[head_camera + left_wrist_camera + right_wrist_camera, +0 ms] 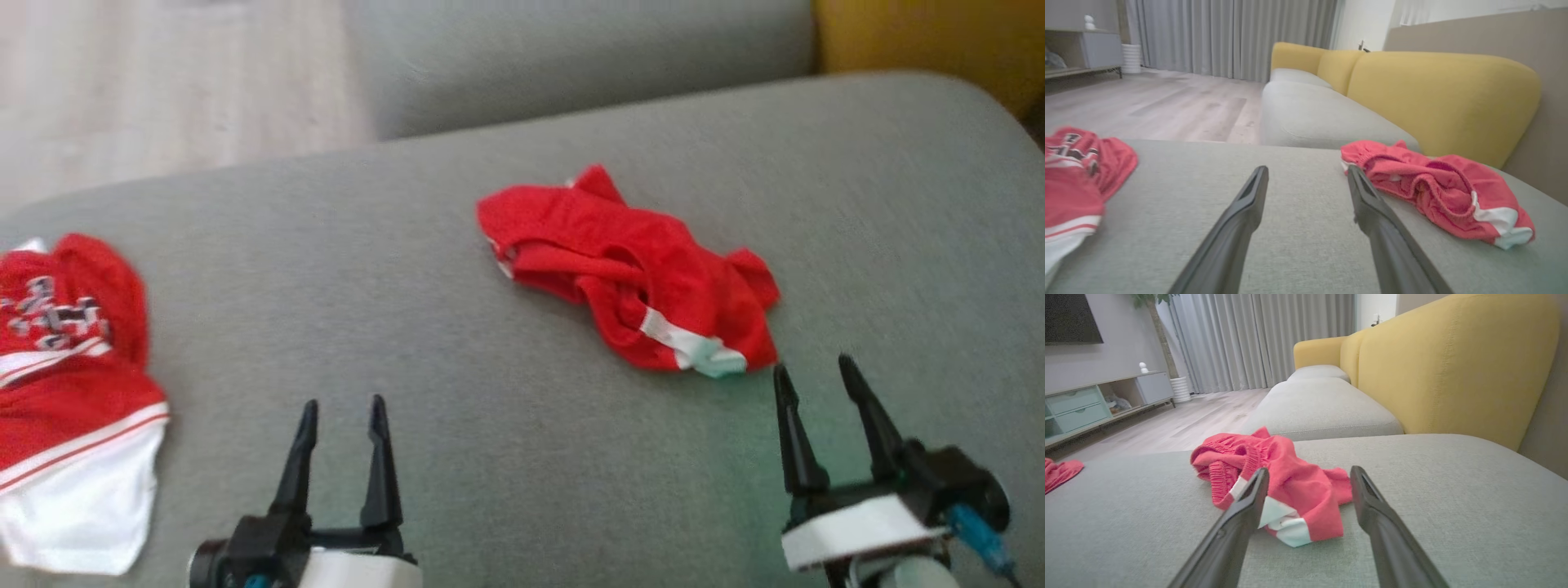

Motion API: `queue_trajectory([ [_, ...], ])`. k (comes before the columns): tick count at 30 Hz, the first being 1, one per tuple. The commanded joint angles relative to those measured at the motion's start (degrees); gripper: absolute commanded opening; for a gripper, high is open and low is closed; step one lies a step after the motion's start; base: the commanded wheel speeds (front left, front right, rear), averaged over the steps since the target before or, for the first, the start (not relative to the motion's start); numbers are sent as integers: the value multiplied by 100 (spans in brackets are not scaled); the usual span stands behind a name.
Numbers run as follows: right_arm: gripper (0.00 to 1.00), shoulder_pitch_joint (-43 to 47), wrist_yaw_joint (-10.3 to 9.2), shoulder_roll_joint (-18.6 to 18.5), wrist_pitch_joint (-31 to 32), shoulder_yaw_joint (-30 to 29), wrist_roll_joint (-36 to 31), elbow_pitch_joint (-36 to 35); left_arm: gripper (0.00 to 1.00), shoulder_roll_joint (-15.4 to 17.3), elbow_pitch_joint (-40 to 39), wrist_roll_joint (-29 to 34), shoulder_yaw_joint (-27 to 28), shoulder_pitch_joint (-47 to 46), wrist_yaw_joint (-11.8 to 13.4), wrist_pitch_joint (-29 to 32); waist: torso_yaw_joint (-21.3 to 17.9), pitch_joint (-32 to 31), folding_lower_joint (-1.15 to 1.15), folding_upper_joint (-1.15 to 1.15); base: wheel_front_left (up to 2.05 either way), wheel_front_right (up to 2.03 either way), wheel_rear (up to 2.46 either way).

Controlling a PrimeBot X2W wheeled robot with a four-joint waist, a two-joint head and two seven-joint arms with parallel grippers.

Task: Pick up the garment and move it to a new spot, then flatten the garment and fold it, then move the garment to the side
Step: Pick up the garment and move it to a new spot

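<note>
1. The red garment (629,273) is lying crumpled near the middle of the grey cushion (457,408), its white-trimmed end facing the cushion's near edge.
2. The right gripper (812,365) is hanging over that near edge, its 2 fingers spread and empty, tips just beside the white trim.
3. The left gripper (343,406) is hanging over the same edge, fingers apart, gripping nothing.
4. A red-and-white top (69,392) is lying at the cushion's left end.

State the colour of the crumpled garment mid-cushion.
The crumpled garment is red with a white band, clearest in the head view.
</note>
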Motion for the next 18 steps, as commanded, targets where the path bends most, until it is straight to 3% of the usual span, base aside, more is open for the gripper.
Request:
queue_trajectory([
  [1, 100, -78, -4, -24, -14, 117, -61, -205, 100, -8, -251, 35, 212, -190, 45, -69, 327, -340, 1, 0, 0, 0, 0],
  [7, 100, 329, -4, -24, -14, -41, -168, -254, 100, -9, -622, 319, 242, 241, 49, -69, 540, -692, 1, 0, 0, 0, 0],
  [18, 100, 687, -4, -24, -14, -221, -207, -266, 100, -9, -504, 622, 233, 479, -88, -70, 581, -958, 1, 0, 0, 0, 0],
])
